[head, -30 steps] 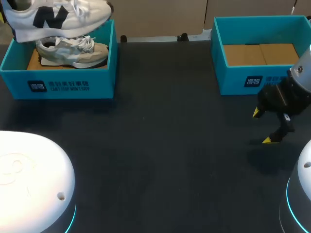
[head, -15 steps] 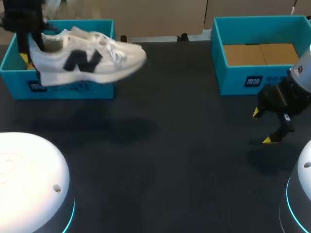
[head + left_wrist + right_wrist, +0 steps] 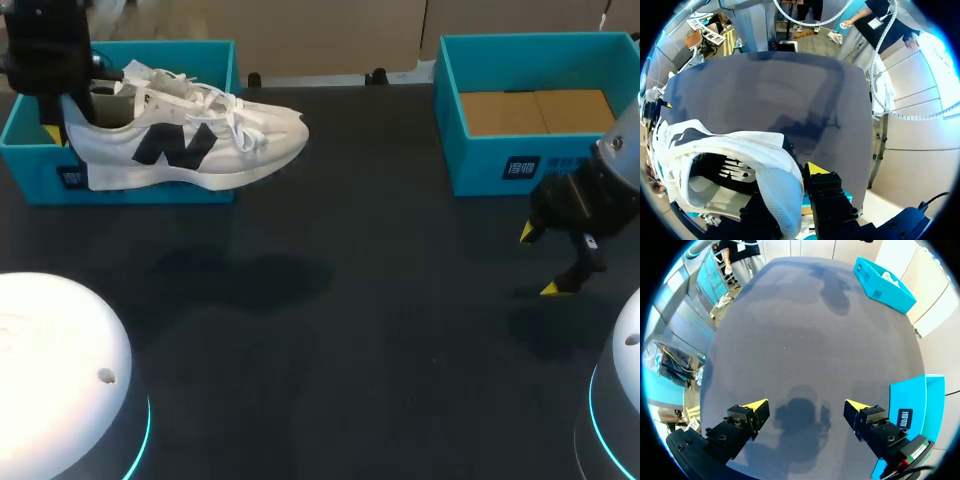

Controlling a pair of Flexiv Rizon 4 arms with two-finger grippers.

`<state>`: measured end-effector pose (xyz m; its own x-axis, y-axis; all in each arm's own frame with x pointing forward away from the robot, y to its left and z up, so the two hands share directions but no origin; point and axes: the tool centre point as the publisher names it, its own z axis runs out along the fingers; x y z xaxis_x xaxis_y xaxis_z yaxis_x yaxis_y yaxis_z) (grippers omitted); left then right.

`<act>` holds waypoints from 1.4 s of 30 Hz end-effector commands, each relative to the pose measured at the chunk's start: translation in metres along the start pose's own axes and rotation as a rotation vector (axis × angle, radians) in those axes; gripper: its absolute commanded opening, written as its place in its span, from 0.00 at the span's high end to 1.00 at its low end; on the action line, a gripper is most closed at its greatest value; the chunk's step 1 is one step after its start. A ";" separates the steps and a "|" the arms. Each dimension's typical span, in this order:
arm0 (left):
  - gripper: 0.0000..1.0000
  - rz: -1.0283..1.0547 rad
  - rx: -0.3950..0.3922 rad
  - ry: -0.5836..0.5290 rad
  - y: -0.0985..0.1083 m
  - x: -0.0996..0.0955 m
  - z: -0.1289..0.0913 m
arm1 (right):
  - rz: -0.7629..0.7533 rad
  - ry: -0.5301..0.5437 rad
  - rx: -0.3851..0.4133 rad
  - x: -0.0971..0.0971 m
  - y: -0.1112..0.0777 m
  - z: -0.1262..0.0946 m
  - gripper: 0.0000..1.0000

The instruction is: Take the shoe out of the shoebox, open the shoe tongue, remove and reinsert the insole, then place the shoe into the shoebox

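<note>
A white shoe (image 3: 190,140) with a dark N on its side hangs in the air in front of the left teal shoebox (image 3: 150,190), toe pointing right. My left gripper (image 3: 55,110) is shut on its heel collar. In the left wrist view the heel (image 3: 775,170) sits between the fingers of the left gripper (image 3: 785,182), and one yellow fingertip (image 3: 815,169) shows beside it. My right gripper (image 3: 548,262) stands open and empty well above the table at the right, and shows the same in its own view (image 3: 807,405).
A second teal shoebox (image 3: 480,150) with a cardboard floor stands at the back right, close behind my right gripper; its wall (image 3: 912,405) shows beside that gripper. The left box (image 3: 885,285) lies far across the dark table (image 3: 350,330).
My left arm has brought the shoe down from above the left box and out to the right, in front of it. The right arm has not moved.
</note>
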<state>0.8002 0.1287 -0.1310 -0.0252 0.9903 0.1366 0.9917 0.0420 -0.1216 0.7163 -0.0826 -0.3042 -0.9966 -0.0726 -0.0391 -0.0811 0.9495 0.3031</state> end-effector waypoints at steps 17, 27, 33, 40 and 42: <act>1.00 0.101 -0.174 0.017 -0.113 -0.126 0.074 | -0.001 -0.002 0.002 0.001 0.000 0.000 0.00; 1.00 0.101 -0.174 0.017 -0.113 -0.126 0.074 | -0.001 -0.002 0.002 0.001 0.000 0.000 0.00; 1.00 0.121 -0.175 0.021 -0.103 -0.150 0.096 | -0.001 -0.002 0.002 0.001 0.000 0.000 0.00; 1.00 0.143 -0.146 0.045 -0.096 -0.194 0.138 | -0.001 -0.002 0.002 0.001 0.000 0.000 0.00; 1.00 0.143 -0.146 0.045 -0.096 -0.194 0.138 | -0.001 -0.002 0.002 0.001 0.000 0.000 0.00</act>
<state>0.6814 -0.0279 -0.2646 0.1226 0.9811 0.1494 0.9912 -0.1286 0.0305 0.7163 -0.0826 -0.3041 -0.9966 -0.0727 -0.0392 -0.0812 0.9495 0.3030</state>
